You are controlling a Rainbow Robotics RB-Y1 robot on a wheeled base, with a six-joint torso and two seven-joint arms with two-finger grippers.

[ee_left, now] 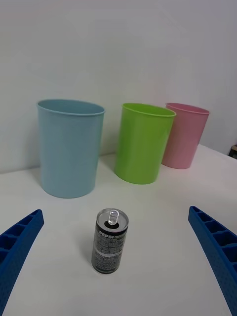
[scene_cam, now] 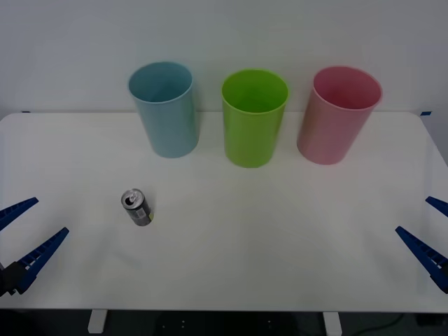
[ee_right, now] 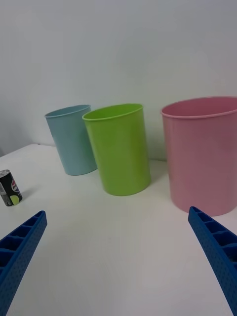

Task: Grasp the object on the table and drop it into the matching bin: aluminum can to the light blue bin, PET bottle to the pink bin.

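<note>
The left gripper (scene_cam: 26, 235) hangs at the table's (scene_cam: 280, 231) left edge, fingers (ee_left: 17, 242) wide apart and holding nothing. The can (scene_cam: 137, 207) stands upright ahead of them, apart from both. Beyond it stand the blue bin (scene_cam: 164, 108), green bin (scene_cam: 254, 117) and pink bin (scene_cam: 339, 115) in a row. The right gripper (scene_cam: 428, 233) waits at the right edge, fingers (ee_right: 217, 247) spread, the pink bin nearest ahead.
</note>
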